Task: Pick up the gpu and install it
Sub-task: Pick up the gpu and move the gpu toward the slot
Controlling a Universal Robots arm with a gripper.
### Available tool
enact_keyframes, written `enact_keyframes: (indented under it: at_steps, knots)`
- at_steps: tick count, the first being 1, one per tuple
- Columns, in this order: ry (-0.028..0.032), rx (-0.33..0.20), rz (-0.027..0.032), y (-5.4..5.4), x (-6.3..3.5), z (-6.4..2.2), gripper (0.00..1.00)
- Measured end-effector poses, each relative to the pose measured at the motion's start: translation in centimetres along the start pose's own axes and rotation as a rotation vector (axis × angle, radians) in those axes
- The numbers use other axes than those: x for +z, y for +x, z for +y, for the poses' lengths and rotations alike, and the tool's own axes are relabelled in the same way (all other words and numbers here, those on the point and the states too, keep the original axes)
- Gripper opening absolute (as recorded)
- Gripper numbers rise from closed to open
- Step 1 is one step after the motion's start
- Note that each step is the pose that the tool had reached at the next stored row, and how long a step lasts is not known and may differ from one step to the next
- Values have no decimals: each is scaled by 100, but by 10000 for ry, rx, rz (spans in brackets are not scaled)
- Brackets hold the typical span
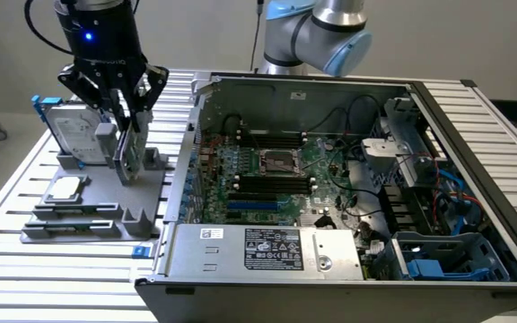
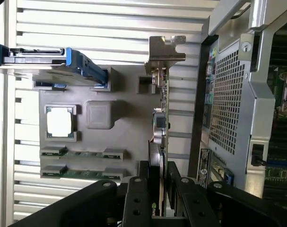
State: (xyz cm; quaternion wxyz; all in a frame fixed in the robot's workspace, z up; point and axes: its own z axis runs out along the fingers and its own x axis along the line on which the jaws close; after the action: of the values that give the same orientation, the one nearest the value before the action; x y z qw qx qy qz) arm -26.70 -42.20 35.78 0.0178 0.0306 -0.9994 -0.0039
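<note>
The gpu [image 1: 126, 153] stands on edge over the grey fixture tray [image 1: 97, 195] at the exterior view's left, its lower end close to the tray. My gripper [image 1: 122, 121] comes down on it from above and is shut on its upper part. The wrist view looks along the gpu [image 2: 160, 127] edge-on, with green board, black cooler and the silver end bracket [image 2: 165, 49] at the far end. The two black fingers [image 2: 144, 189] of the gripper [image 2: 160, 172] clamp the card from both sides. Whether the card still rests in its tray slot, I cannot tell.
On the tray [image 2: 126, 137] sit a hard drive in a blue frame [image 1: 65, 128] [image 2: 48, 59], a processor chip [image 1: 66, 188] [image 2: 59, 121] and two memory sticks [image 1: 72, 221] [image 2: 82, 163]. The open computer case [image 1: 349, 87] with the green motherboard [image 1: 272, 168] lies to the exterior view's right, its perforated wall [image 2: 228, 104] close beside the card.
</note>
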Motion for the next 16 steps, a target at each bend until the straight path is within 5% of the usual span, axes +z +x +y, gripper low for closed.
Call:
enact_keyframes:
  at_steps: [5,16]
  knots:
    - [-1,0,6,-148,-233,-18,27]
    - [-10,1,115,-624,-750,-104,27]
